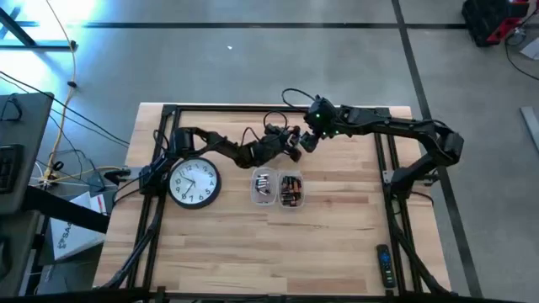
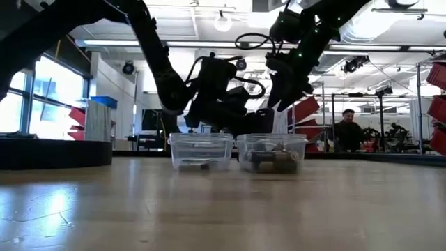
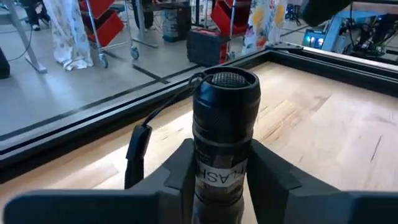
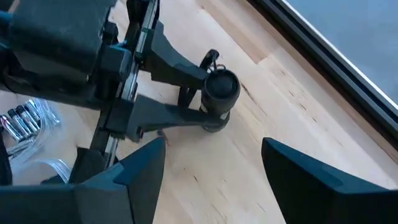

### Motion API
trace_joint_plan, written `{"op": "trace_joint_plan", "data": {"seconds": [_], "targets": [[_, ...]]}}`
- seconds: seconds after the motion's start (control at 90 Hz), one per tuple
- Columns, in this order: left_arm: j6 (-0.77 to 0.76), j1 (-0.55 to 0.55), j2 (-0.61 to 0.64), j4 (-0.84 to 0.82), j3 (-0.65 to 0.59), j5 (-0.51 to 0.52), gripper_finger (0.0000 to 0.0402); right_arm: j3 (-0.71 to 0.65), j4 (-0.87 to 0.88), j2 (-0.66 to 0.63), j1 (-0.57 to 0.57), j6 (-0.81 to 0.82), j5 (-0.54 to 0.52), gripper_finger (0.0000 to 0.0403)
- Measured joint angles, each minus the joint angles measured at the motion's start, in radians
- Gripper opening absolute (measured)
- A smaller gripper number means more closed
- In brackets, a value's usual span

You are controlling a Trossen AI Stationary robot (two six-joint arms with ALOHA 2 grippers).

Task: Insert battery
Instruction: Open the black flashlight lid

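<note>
A black flashlight (image 3: 226,112) with a white label and a wrist strap (image 3: 137,149) sits between the fingers of my left gripper (image 1: 290,145), which is shut on it at the table's far middle. In the right wrist view the flashlight (image 4: 221,90) shows end-on, its round dark end facing up. My right gripper (image 4: 214,162) hangs open just above and to the right of it (image 1: 310,141), touching nothing. Loose batteries (image 4: 22,118) lie in two clear tubs (image 1: 264,185) (image 1: 290,190) near the middle of the table. My left gripper pinches the flashlight's body at the labelled band (image 3: 219,177), below its tail cap, between the two fingers (image 4: 171,115). The fingers come in about level from the table's left and lie across the body. The flashlight stands roughly upright, with the strap hanging slack beside it.
A round white wall clock (image 1: 194,183) lies flat at the table's left. A dark remote (image 1: 383,265) lies near the right front corner. A black frame (image 1: 278,108) runs along the far edge. A person (image 2: 347,131) sits in the room beyond the table.
</note>
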State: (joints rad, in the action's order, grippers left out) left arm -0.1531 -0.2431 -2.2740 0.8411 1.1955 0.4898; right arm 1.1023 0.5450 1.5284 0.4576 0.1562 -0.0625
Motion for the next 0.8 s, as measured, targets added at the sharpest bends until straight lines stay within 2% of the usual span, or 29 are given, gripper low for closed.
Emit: {"op": "trace_joint_plan", "data": {"seconds": [0.289,0.444,0.578,0.8], "targets": [[0.092,0.049,0.068,-0.157,-0.007,-0.001,0.0096,0.000,0.021,0.000,-0.026,-0.007,0.049,0.0236],[0.102,0.078,0.122,-0.172,-0.080,0.017,0.0093,0.003,0.028,-0.005,-0.074,-0.008,0.053,0.0236],[0.026,0.087,0.169,-0.118,-0.196,0.021,0.0094,0.028,0.042,-0.014,-0.127,0.000,0.052,0.0236],[-0.005,0.102,0.253,0.111,-0.429,-0.006,0.0094,0.035,-0.011,-0.018,-0.195,0.012,0.051,0.0236]]}}
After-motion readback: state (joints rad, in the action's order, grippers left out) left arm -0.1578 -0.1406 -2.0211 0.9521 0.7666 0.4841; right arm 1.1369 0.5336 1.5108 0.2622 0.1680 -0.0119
